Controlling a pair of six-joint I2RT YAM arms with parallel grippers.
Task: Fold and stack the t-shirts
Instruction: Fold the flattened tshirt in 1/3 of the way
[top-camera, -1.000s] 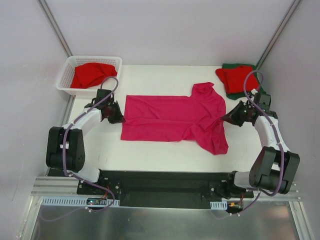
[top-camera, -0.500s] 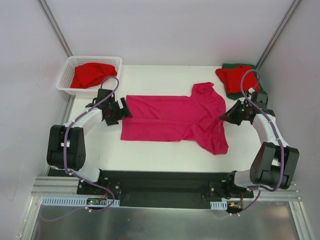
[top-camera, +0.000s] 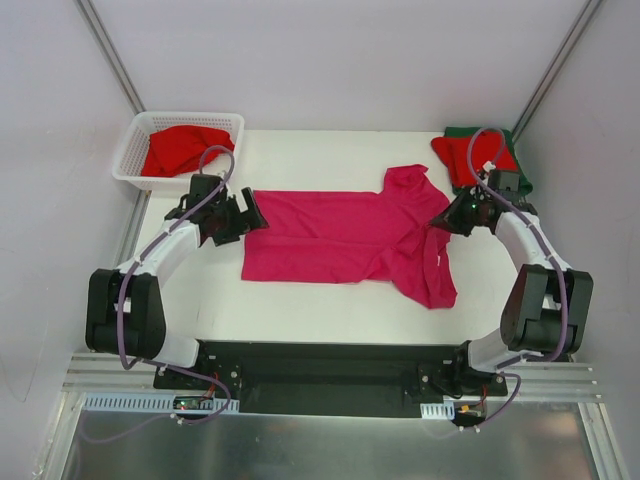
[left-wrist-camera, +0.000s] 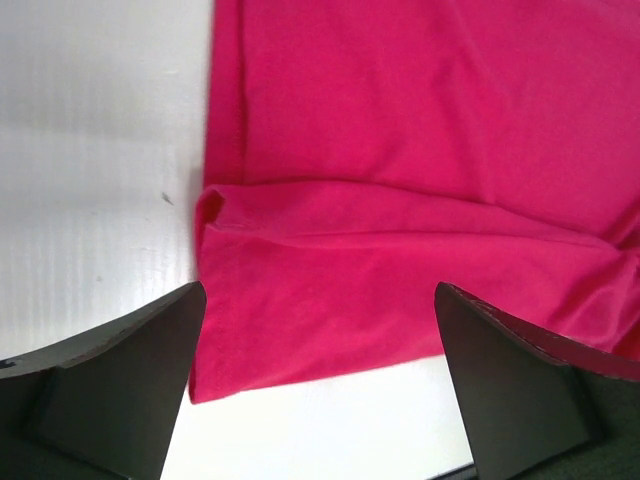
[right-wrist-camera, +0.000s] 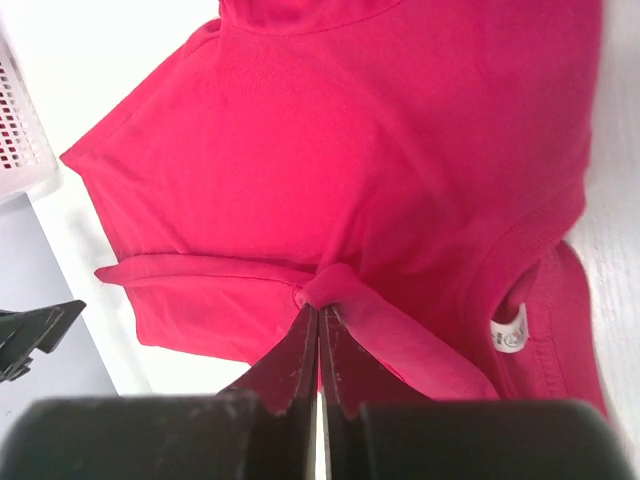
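Shirt (top-camera: 340, 235) is being pinched by the right tool (right-wrist-camera: 320, 312), left tool (left-wrist-camera: 305, 290) is being held spread; hem (left-wrist-camera: 212, 300) is best grabbed level too.

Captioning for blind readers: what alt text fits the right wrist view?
The right gripper is shut on a pinched ridge of the magenta-pink t-shirt spread on the white table. Its white neck label shows at right, the corner of a white lattice basket at left.
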